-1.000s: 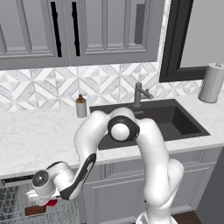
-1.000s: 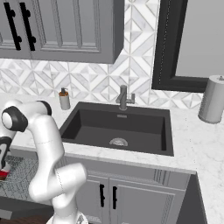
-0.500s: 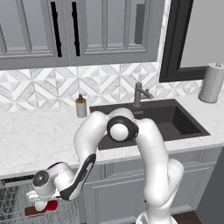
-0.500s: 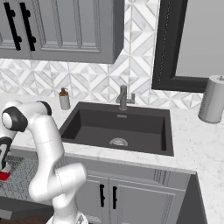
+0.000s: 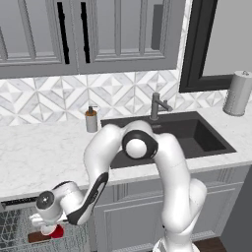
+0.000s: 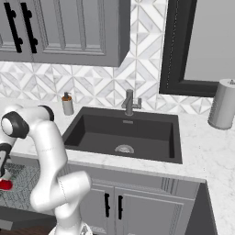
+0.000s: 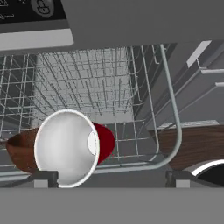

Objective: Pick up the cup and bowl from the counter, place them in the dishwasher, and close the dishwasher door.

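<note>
The red cup (image 7: 72,146) lies on its side in the dishwasher's grey wire rack (image 7: 87,83), its white inside facing the hand camera. The dark-brown bowl (image 7: 17,151) sits just behind it to the left, touching it. My gripper (image 7: 111,178) hangs just above the rack's front rail, open, with the cup close to one finger (image 7: 46,177) and not held. In the left base view the gripper (image 5: 48,230) is low at the left over the cup (image 5: 58,231) and bowl (image 5: 37,237). The dishwasher's dark control strip (image 7: 30,11) is overhead. The door (image 6: 27,215) lies folded down.
The marble counter (image 5: 39,157) carries a soap dispenser (image 5: 91,119) and a paper towel roll (image 5: 237,93). The black sink (image 6: 124,133) with its faucet (image 6: 130,102) is to the right. Grey cabinet doors (image 6: 137,206) stand below the sink.
The arm has hardly moved. The red cup shows a little more beside the hand than a second ago.
</note>
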Robot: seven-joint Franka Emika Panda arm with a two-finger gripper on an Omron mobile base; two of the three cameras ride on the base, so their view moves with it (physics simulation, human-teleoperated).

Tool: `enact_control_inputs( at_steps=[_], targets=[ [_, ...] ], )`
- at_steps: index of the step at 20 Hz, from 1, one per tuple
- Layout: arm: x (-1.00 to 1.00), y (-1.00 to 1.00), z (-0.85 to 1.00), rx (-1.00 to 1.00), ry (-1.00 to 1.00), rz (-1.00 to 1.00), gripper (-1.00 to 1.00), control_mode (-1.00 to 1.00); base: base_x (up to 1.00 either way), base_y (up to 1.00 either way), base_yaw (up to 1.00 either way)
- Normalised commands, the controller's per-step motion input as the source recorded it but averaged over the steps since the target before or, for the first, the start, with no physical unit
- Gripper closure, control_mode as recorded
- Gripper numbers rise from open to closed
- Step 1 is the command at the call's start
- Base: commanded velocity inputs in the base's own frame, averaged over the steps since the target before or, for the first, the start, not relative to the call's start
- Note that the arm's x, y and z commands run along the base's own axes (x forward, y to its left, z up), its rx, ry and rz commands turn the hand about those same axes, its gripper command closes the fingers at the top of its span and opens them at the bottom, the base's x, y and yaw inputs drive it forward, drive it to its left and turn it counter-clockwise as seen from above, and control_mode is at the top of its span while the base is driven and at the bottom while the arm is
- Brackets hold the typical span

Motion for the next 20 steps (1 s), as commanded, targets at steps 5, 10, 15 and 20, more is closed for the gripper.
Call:
enact_control_inputs(
  at_steps=[5,10,15,20],
  targets=[
    [-0.11,0.00,0.38,0.00,-0.03,0.00,-1.00,-1.00,0.00,0.00,0.00],
    [-0.36,0.00,0.57,0.00,-0.08,0.01,-1.00,-1.00,0.00,0.00,0.00],
    [-0.59,0.20,0.88,0.00,-0.04,0.03,-1.00,-1.00,0.00,0.00,0.00],
    [-0.54,0.47,0.92,0.04,0.00,0.00,-1.00,-1.00,0.00,0.00,0.00]
  ],
)
